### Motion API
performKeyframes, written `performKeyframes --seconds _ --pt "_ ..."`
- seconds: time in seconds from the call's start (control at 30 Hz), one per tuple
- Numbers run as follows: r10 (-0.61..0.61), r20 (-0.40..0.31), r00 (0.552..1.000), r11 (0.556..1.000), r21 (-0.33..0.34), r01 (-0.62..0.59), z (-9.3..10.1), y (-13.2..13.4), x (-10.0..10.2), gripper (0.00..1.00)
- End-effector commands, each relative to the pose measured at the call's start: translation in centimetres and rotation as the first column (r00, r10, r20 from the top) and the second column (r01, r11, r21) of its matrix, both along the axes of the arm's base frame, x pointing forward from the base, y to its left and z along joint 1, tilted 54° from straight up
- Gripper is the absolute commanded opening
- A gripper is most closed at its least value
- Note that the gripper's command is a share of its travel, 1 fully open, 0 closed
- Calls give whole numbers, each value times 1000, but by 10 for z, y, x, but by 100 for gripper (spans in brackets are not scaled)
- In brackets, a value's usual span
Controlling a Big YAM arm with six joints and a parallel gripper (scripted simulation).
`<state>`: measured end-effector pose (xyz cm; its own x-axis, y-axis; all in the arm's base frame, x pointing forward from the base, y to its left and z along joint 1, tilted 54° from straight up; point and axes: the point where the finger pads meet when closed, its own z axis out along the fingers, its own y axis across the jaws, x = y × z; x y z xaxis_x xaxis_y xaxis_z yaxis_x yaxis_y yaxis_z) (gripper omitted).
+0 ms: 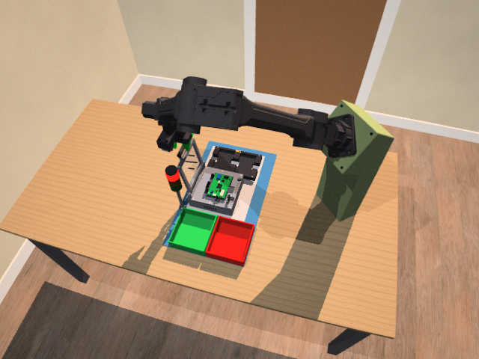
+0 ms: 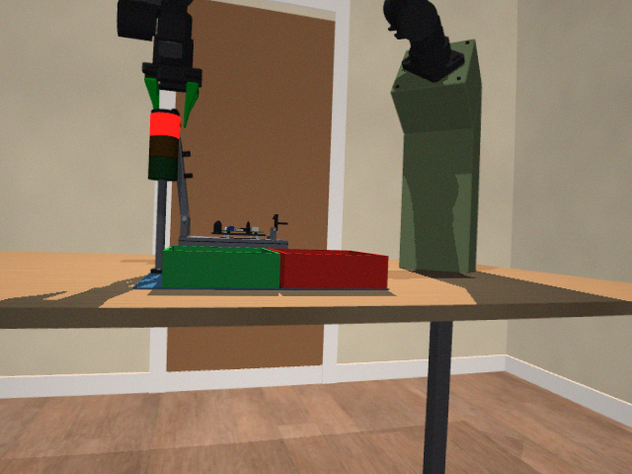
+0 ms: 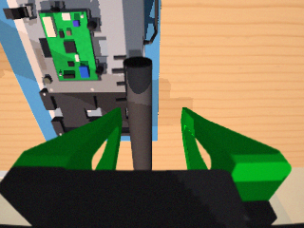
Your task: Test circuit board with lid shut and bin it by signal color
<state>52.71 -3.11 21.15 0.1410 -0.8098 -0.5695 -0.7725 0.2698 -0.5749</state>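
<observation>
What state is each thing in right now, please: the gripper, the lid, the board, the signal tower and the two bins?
gripper: open, straddling the lid handle without clamping it
tester lid: raised, standing open
circuit board: lying face up in the tester
signal tower: red lit
green bin: upright, no board inside
red bin: upright, no board inside
tray: both pockets vacant
</observation>
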Motion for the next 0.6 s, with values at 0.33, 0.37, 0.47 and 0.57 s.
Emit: performKeyframes --seconds 0.33,0.37,0.47,0.57 --pt "-15 51 999 1000 -20 16 54 -37 -27 48" --pt "-15 51 999 1000 -20 16 54 -37 -27 48" --pt "-15 46 999 1000 -18 16 56 -41 -33 48" --pt "-16 41 999 1000 -17 16 59 -45 -39 48"
